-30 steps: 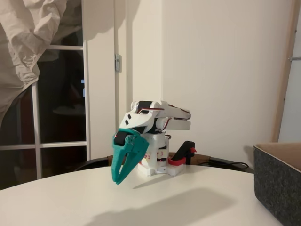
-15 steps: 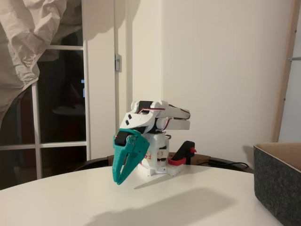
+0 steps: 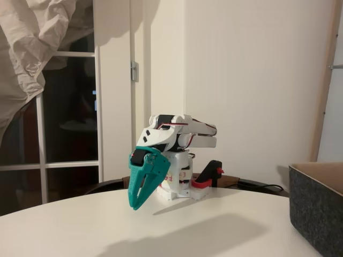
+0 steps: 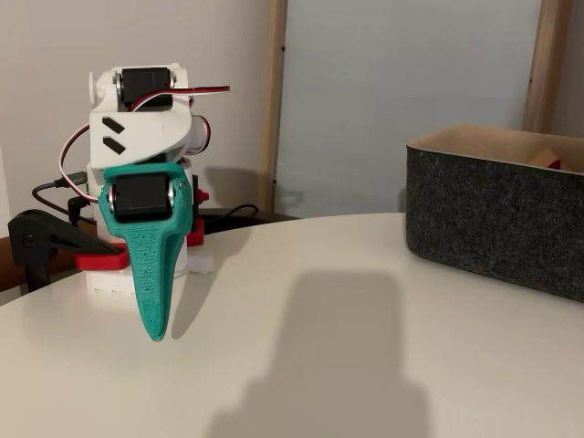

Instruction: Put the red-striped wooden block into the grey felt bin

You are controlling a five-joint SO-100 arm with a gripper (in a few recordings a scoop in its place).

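The arm sits folded at the desk's (image 4: 365, 301) far left, its teal pincer (image 3: 138, 201) pressed together and empty, while a reddish bit, probably the block (image 4: 553, 162), already lies inside the grey bin (image 4: 493, 214) at right, so little seems left.

Grey felt bin (image 4: 493, 224) upright (tan-lined) on table.

Matt teal plastic gripper (image 3: 136, 201) on a white plastic arm (image 4: 137, 100); coarse, fuzzy dark grey felt bin (image 4: 493, 224) with smooth tan lining; smooth, matt white table (image 4: 365, 347).
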